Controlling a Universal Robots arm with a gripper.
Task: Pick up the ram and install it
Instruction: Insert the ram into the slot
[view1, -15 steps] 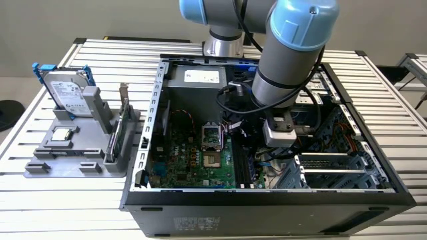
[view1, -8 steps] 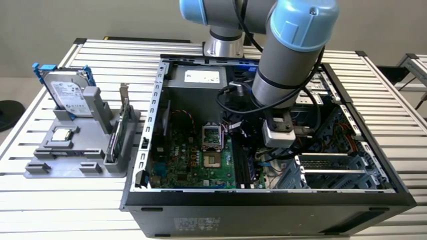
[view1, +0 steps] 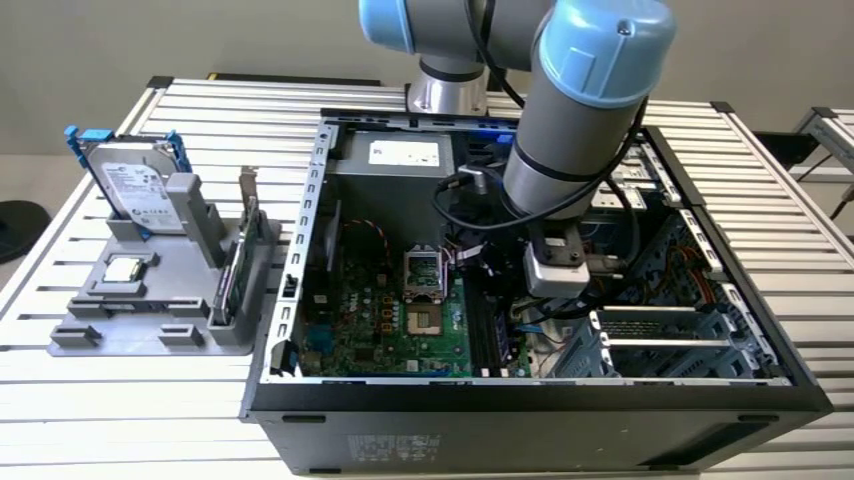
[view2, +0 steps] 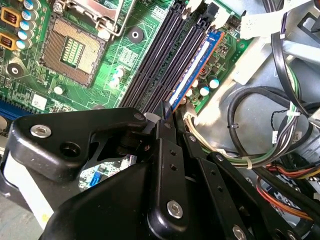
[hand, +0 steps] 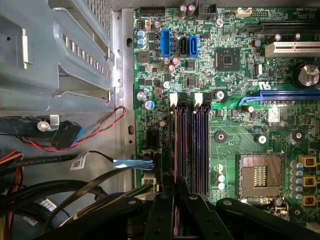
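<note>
Open computer case (view1: 534, 395) lying on a slatted metal tabletop (view1: 801, 200), with the arm reaching down into it. The jaws (view2: 167, 117) are together, clamped on the near end of the ram (view2: 192, 70), a dark blue stick with a white label strip; its print is too small to read. In the second wrist view the ram stands on edge in the outermost of the black memory slots (view2: 162, 60) on the green motherboard (view2: 120, 55), beside the empty processor socket (view2: 70, 50). In the first wrist view the slots (hand: 189, 145) run straight away from the gripper, white latches at their far ends. On the exterior view's left, a grey fixture tray (view1: 127, 320) holds a hard drive (view1: 134, 185) with blue rails; its label is illegible. A white sticker (view1: 404, 153) marks the power supply. Pale wall behind.
</note>
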